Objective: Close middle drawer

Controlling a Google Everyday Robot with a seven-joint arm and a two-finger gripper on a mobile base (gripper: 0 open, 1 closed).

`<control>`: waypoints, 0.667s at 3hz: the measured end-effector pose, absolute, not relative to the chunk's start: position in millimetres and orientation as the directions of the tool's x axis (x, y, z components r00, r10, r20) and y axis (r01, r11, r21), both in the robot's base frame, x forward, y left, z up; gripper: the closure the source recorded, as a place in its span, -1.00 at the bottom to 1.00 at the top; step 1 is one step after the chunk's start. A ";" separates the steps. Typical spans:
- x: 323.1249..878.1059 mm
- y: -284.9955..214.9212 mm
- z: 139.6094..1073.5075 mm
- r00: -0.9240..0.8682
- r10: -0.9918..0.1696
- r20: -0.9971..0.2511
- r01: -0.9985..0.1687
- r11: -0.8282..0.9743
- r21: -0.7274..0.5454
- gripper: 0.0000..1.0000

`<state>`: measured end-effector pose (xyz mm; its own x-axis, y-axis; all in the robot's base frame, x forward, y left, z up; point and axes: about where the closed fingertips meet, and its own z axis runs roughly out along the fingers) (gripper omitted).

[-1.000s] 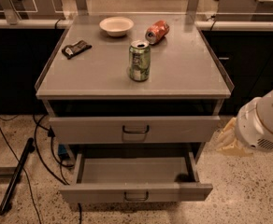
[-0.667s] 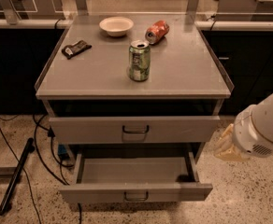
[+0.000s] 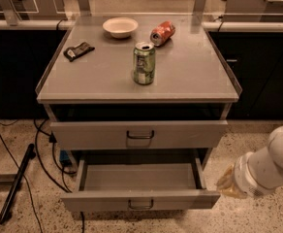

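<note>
The middle drawer (image 3: 140,199) is pulled far out of the grey cabinet, and its shallow inside (image 3: 139,176) looks empty. Its narrow front carries a small dark pull handle (image 3: 140,205). Above it, the upper drawer (image 3: 139,134) with the taller front stands slightly out. My gripper (image 3: 227,181) is a yellowish tip on the white arm (image 3: 270,169). It hangs low at the right, just beside the right front corner of the middle drawer. I cannot tell whether it touches the drawer.
On the cabinet top (image 3: 98,76) stand a green can (image 3: 144,63), a tipped red can (image 3: 162,32), a white bowl (image 3: 120,26) and a dark packet (image 3: 78,51). Cables (image 3: 44,154) and a black bar (image 3: 16,183) lie on the floor at the left. Dark cabinets flank both sides.
My arm and gripper have dropped from the level of the upper drawer's front to the level of the middle drawer's front corner. The drawers have not moved.
</note>
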<state>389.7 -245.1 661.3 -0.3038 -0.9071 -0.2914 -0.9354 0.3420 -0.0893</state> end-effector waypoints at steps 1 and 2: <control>387.3 -256.2 590.8 -0.323 -0.858 -0.400 -0.927 0.372 -0.049 1.00; 375.3 -249.0 554.5 -0.300 -0.858 -0.417 -0.945 0.326 0.008 1.00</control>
